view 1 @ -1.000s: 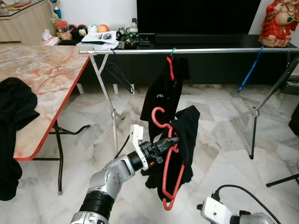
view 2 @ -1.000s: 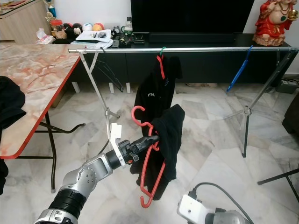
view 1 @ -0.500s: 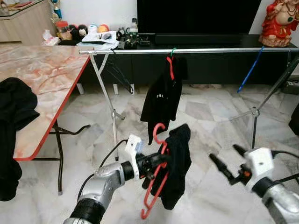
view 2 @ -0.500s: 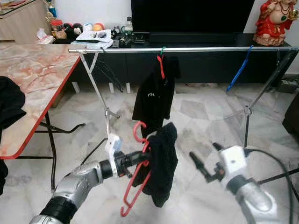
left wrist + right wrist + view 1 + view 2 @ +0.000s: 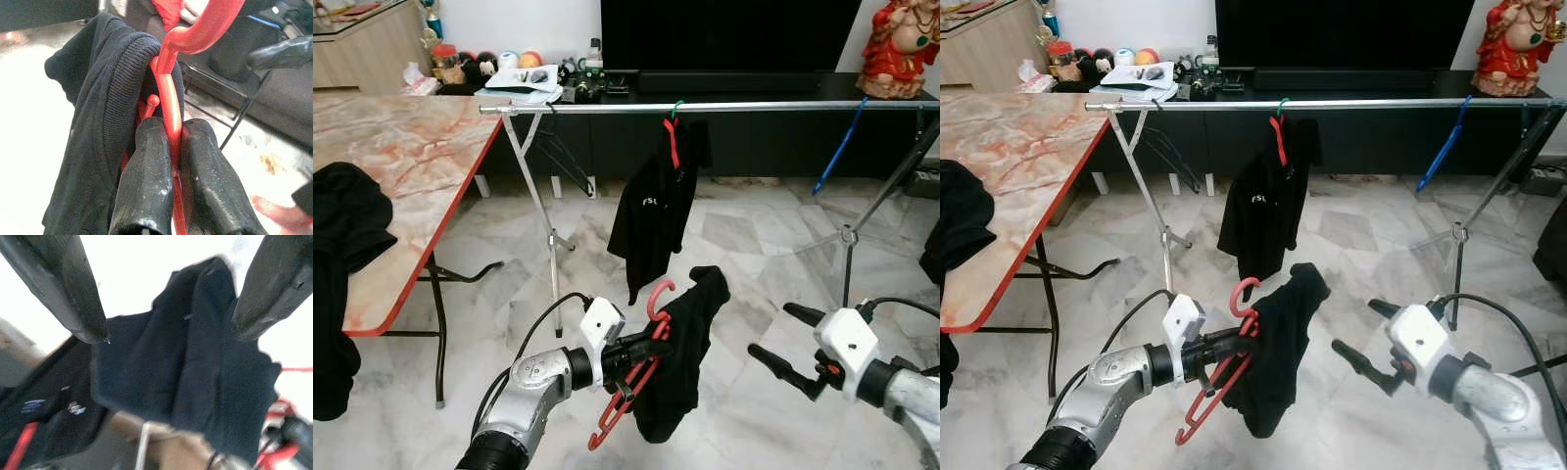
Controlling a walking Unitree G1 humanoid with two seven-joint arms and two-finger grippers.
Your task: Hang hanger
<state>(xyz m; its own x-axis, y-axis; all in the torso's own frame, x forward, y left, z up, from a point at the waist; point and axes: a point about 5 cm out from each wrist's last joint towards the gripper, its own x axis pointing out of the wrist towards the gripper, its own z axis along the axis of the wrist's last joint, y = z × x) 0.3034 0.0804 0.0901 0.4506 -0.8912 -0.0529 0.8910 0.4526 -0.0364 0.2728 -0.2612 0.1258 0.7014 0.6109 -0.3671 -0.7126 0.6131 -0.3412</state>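
black hanging shirt (image 5: 658, 211), white "FSL"

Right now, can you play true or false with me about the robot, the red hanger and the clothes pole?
1. The left gripper is shut on the red hanger. True.
2. The right gripper is squeezing the black garment. False: its fingers are open, apart from it.
3. The red hanger's hook is already over the rail. False: it is held low, below the rail.
4. A black shirt hangs on the rail. True.
5. A black cloth lies on the marble table. True.
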